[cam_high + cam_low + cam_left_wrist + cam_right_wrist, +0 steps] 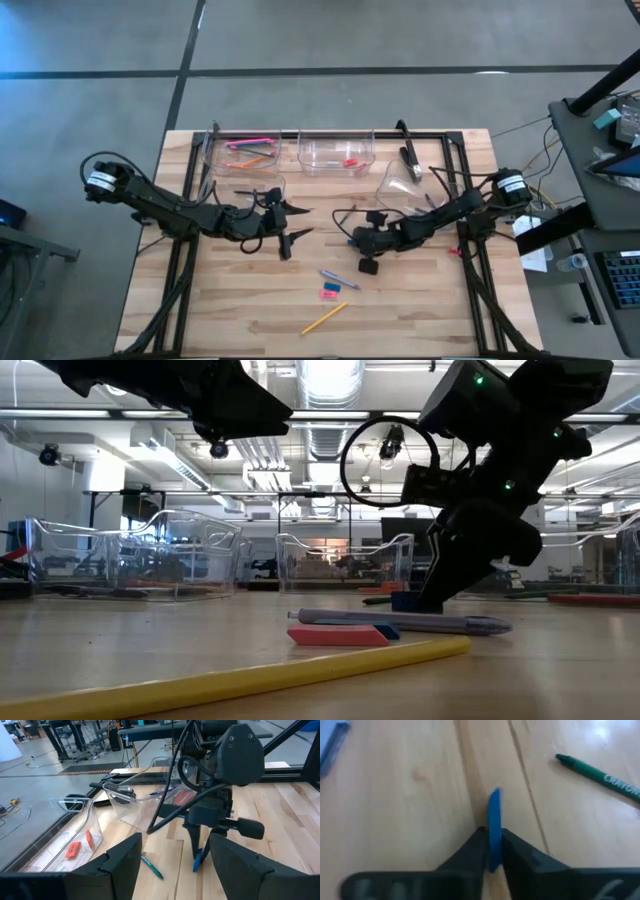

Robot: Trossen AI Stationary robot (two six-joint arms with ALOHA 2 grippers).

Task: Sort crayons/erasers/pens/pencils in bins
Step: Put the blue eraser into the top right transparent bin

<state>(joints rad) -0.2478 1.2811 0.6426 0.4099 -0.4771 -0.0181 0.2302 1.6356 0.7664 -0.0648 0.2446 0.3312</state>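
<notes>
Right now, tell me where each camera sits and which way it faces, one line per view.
High: above the table, looking straight down; both arms show, left gripper open, right gripper beside it.
Low: at tabletop height, looking level across a yellow pencil toward the bins; arms enter from above.
Left wrist: on the left arm, looking past its spread fingers at the right gripper.
Right wrist: on the right arm, looking down at a blue piece clamped upright.
Shared: both wrist views show the green crayon and blue piece.
</notes>
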